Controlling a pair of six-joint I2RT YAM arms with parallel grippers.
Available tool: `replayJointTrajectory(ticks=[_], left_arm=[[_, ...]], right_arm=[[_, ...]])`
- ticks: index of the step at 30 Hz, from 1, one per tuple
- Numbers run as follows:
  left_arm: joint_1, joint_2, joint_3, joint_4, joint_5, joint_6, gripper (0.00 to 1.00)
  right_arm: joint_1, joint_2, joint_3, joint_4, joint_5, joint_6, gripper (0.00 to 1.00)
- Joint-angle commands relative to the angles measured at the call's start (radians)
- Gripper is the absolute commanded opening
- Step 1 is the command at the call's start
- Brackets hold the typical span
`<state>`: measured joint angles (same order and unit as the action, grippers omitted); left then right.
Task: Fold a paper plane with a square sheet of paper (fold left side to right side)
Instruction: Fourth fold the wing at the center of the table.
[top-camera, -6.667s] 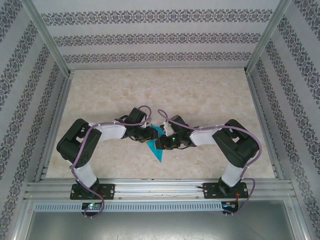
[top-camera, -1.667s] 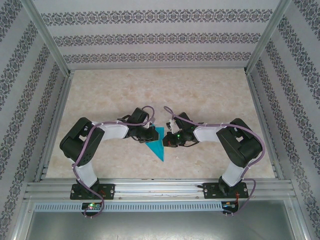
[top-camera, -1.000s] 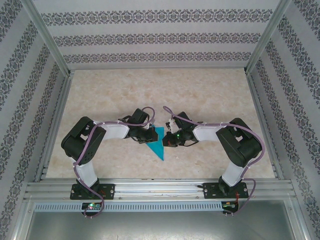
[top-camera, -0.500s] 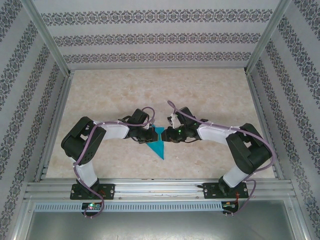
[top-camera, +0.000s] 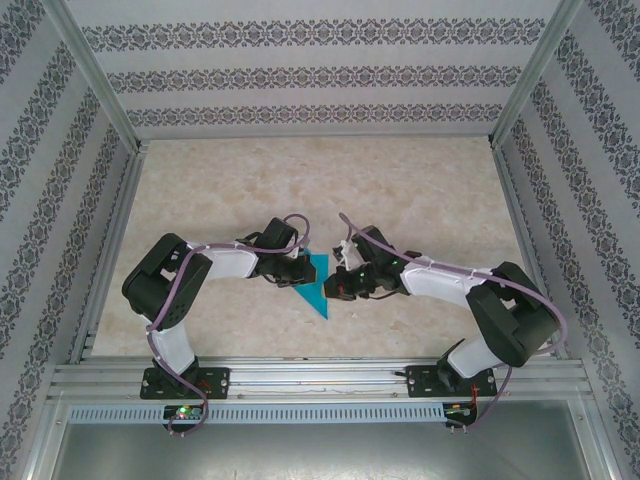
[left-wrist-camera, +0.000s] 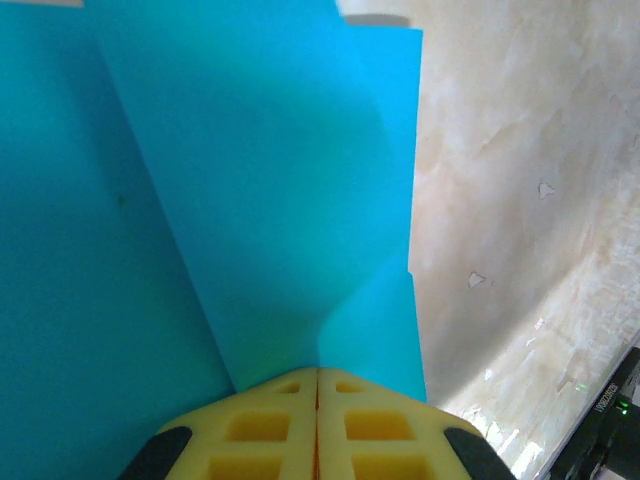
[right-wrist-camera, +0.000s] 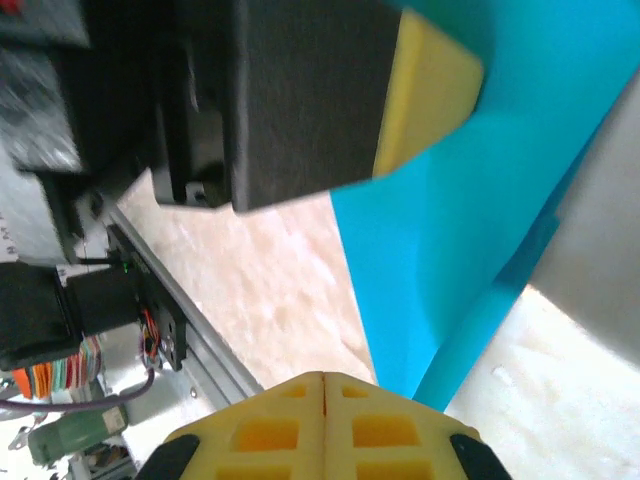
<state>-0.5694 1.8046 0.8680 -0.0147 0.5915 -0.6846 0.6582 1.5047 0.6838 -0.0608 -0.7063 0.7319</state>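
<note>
The paper (top-camera: 316, 283) sits on the desk (top-camera: 400, 180) between my two grippers, closer to the near edge than the far one. From above it is a teal triangle, with its wide edge on the far side and its point toward the near rail (top-camera: 320, 378). My left gripper (top-camera: 297, 276) is at the paper's left edge and my right gripper (top-camera: 335, 286) is at its right edge. Both arms reach inward with their elbows out to the sides.

In the left wrist view my left gripper (left-wrist-camera: 318, 388) is clenched, its two yellow fingers pressed together with only a seam between them. The tips meet the paper (left-wrist-camera: 250, 200) where a crease line runs away from them. Several layers overlap there. The sheet ends in a straight edge on one side, with bare desk (left-wrist-camera: 520, 200) beyond it. I cannot tell whether a layer is nipped in the seam.

In the right wrist view my right gripper (right-wrist-camera: 325, 392) is clenched too, fingers tight together. The paper (right-wrist-camera: 450, 240) begins just beyond the tips and slants away from them, with a narrow teal band along its lower edge. Past it I see my left gripper's black body, and one yellow pad (right-wrist-camera: 428, 90) lies against the sheet. I cannot tell whether my right fingers pinch the paper or only touch it.
</note>
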Motion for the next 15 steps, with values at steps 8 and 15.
replayJointTrajectory(ticks=[8, 15], left_arm=[[-0.007, 0.024, -0.039, -0.06, -0.063, 0.003, 0.08], [-0.007, 0.026, -0.04, -0.062, -0.065, 0.004, 0.08]], right_arm=[[0.056, 0.066, -0.033, 0.105, -0.027, 0.067, 0.0], [0.064, 0.091, -0.055, 0.116, -0.009, 0.069, 0.0]])
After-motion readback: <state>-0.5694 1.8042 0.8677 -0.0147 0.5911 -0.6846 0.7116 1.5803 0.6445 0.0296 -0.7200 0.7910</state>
